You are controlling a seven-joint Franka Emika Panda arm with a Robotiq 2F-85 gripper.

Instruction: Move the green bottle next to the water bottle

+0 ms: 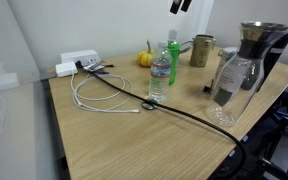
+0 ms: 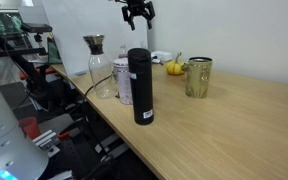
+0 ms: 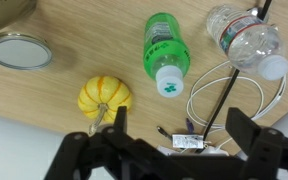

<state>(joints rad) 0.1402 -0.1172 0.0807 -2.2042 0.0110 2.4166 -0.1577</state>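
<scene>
Light wood-grain table (image 1: 134,140) carries everything. Standing upright: slim bright green translucent plastic bottle (image 1: 173,52) just beside clear ribbed plastic water bottle (image 1: 160,75), narrow gap between them in the wrist view. Small yellow gourd (image 1: 144,59) and olive-green metal mug (image 1: 201,50) sit nearer the wall. Glass coffee carafe with dark top (image 1: 239,70) near one edge, tall black cylindrical flask (image 2: 140,87) close by. White looped cable (image 1: 99,100), black cable (image 1: 184,112) and white power strip (image 1: 79,62) lie flat.

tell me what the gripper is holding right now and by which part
Nothing is held. The gripper hangs open with nothing between its fingers; the green bottle and the water bottle stand untouched below it.
</scene>
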